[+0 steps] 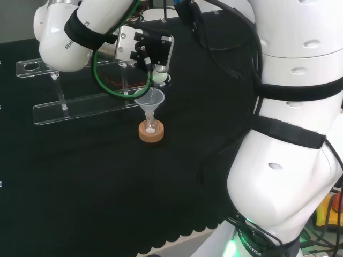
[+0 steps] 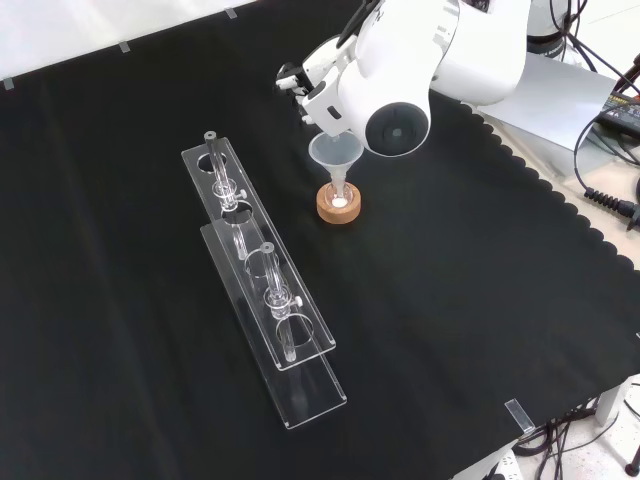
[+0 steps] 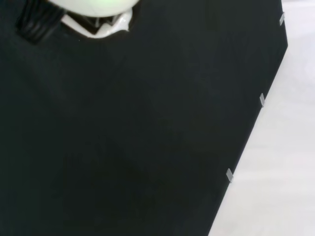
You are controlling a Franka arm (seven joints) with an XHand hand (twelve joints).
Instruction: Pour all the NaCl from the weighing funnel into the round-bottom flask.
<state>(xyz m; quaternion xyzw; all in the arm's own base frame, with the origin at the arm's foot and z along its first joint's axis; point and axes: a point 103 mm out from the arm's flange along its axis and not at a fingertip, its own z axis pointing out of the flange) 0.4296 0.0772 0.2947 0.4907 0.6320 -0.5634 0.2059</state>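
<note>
Head view: the hand (image 1: 151, 52) hangs just above a clear funnel (image 1: 149, 99) whose stem drops into a small flask (image 1: 151, 127) seated in a cork ring (image 1: 151, 134) on the black counter (image 1: 107, 187). A white fingertip overlaps the funnel's rim in this view, at its far right; whether the fingers pinch the rim, rest against it or are clear of it I cannot tell. A clear rack (image 1: 80, 107) lies to the left, well apart from the ring.

Front view: the arm's white link (image 2: 395, 90) covers most of the hand (image 2: 300, 85), leaving a few black and white parts at its left. This view looks down into the funnel (image 2: 335, 155) and shows white powder at the bottom of the flask (image 2: 340, 200) inside the ring (image 2: 340, 208). The rack (image 2: 262, 290) runs from far to near, left of the ring.

Wrist view: black cloth (image 3: 128, 137), its edge with small clear clips (image 3: 229, 175), and a blurred white part of the hand (image 3: 96, 10).
</note>
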